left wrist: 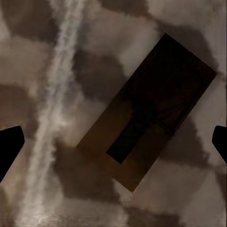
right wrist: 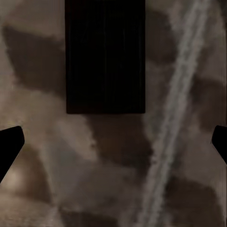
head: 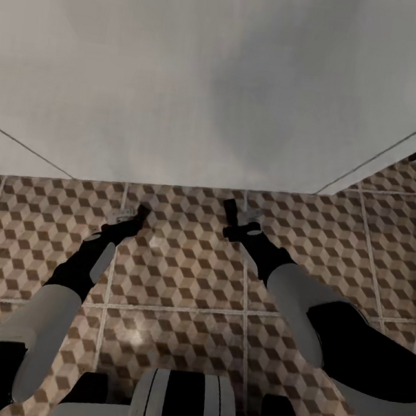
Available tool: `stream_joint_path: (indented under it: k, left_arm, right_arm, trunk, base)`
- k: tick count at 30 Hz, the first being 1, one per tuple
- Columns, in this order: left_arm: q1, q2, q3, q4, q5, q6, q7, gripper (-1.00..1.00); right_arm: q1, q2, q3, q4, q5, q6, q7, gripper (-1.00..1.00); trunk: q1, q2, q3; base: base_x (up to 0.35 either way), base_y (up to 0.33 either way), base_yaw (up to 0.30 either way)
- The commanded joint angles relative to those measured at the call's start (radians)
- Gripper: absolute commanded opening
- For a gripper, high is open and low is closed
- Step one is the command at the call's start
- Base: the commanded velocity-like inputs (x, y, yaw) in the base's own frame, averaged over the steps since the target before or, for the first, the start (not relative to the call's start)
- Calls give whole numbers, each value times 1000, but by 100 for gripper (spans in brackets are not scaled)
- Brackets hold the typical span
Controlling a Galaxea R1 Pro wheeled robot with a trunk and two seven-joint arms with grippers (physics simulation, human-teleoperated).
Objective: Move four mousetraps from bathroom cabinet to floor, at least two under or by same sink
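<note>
Both arms reach low over the bathroom floor (head: 179,282), mid-frame, short of a pale wall (head: 186,68).

Both grippers look released and empty, the left gripper (left wrist: 113,142) over a mousetrap (left wrist: 146,111) lying flat; the right gripper (right wrist: 113,142) faces a dark slab (right wrist: 105,56), possibly another. A good placement likely means withdrawing upward without nudging either.

A plain pale grey wall (head: 204,77) filled the upper half of the head view, softly and unevenly shaded, darker toward the centre right. Thin dark seam lines (head: 384,151) ran diagonally across it at the upper right and the middle left. Below it lay a floor of large square tiles (head: 180,276) printed with brown, beige and white cubes, divided by pale grout lines (head: 176,309). The floor reached higher at the frame's right edge.
</note>
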Motion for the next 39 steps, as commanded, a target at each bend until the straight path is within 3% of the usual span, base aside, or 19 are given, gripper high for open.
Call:
stream_joint_path:
  k: [1,39]
  left_arm:
    - [0,0,-1,-2,11,5,5,100]
    - [0,1,-3,-4,11,-2,5,100]
  right_arm:
    - [0,0,3,-2,7,7,-3,100]
    - [0,0,2,-1,7,7,-3,100]
  trunk:
    - [-1,0,0]
    - [-1,0,0]
  base:
    - [-303,0,0]
    - [-330,0,0]
